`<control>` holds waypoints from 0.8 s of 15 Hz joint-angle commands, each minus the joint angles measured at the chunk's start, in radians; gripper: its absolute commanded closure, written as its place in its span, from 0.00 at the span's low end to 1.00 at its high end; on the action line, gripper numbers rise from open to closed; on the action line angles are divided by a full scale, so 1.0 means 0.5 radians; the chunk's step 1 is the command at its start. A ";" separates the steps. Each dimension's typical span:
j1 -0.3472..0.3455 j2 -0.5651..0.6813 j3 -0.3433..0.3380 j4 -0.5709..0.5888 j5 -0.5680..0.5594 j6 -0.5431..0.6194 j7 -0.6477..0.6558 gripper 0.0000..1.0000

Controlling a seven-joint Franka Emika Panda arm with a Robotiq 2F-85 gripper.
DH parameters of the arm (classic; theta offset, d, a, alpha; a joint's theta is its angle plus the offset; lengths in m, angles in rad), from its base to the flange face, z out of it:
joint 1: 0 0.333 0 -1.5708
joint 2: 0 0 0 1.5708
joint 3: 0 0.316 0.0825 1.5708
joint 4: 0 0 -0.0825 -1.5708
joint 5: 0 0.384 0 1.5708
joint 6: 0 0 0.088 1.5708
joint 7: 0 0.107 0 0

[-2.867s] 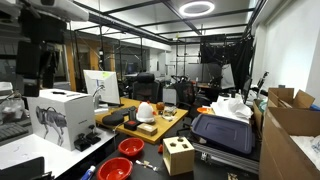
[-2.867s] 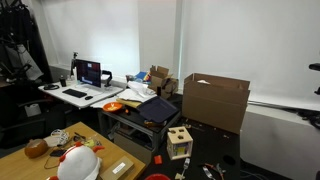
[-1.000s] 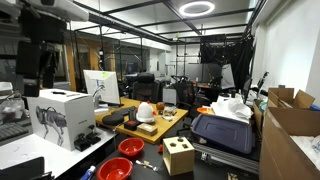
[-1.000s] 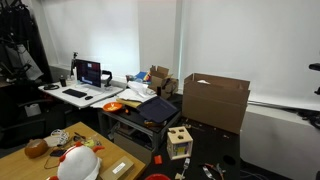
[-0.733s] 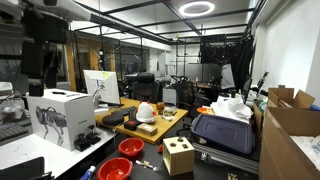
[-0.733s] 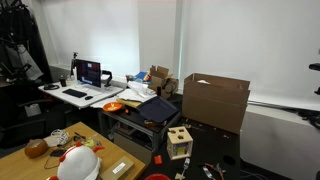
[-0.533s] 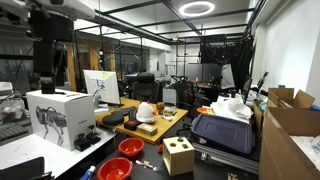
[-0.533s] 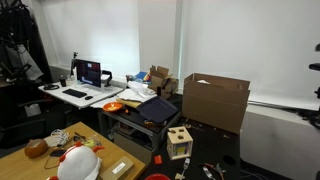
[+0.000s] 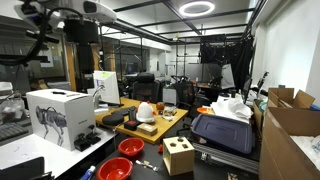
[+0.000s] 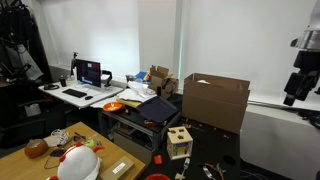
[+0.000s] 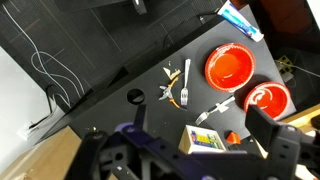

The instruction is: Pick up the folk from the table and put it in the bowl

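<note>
In the wrist view a silver fork (image 11: 186, 82) lies on the black table (image 11: 90, 60) beside orange-handled pliers (image 11: 169, 95). A second fork (image 11: 213, 109) lies closer to the two red bowls (image 11: 229, 67) (image 11: 268, 98). My gripper (image 11: 198, 136) is open and empty, high above the table, with its fingers on either side of a small printed box (image 11: 206, 141) far below. In an exterior view the arm (image 9: 82, 28) hangs near the ceiling, above the white robot-dog box. In the second exterior view the gripper (image 10: 298, 78) shows at the right edge.
A blue-and-white tube (image 11: 238, 20) lies at the table's far corner. A white box with a robot-dog picture (image 9: 58, 115), a wooden shape-sorter cube (image 9: 179, 156), a black case (image 9: 222, 132) and cardboard boxes (image 10: 214, 100) stand around the workspace.
The arm has moved a little to the right in an exterior view. It has come into the other exterior view at the right edge.
</note>
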 commanded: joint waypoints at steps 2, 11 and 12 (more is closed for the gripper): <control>0.036 0.335 0.032 0.207 -0.018 0.193 -0.038 0.00; 0.092 0.879 0.072 0.491 -0.024 0.438 -0.071 0.00; 0.101 0.932 0.067 0.515 -0.013 0.465 -0.092 0.00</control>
